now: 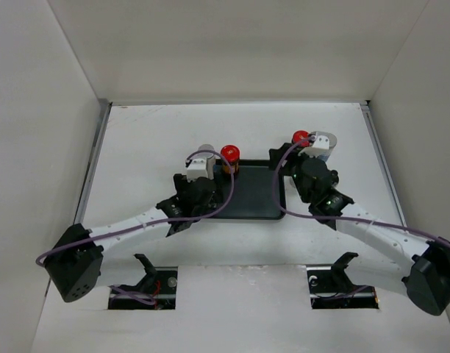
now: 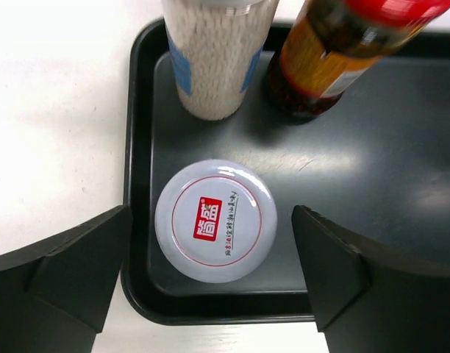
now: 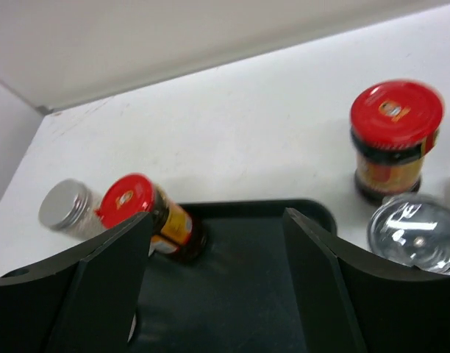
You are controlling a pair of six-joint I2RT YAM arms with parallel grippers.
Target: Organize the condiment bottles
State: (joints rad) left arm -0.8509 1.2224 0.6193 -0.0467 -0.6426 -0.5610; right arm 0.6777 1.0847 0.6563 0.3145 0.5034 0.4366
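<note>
You are working on a white counter (image 1: pixel 151 132) boxed in by plain white walls (image 1: pixel 232 44) on three sides, with a black tray (image 1: pixel 258 198) lying at its middle. Your left tool (image 2: pixel 210 250) is hanging with jaws spread wide, clear of the white-lidded jar (image 2: pixel 215 220) standing between them in the tray's near left corner. A pale jar (image 2: pixel 218 59) and a first red-capped jar (image 2: pixel 320 66) are standing behind it in the tray. Your right tool (image 3: pixel 218 250) is gaping, holding nothing, over the tray's far right part. A second red-capped jar (image 3: pixel 395 136) and a silver-lidded jar (image 3: pixel 416 232) are sitting on the counter beside that corner.
</note>
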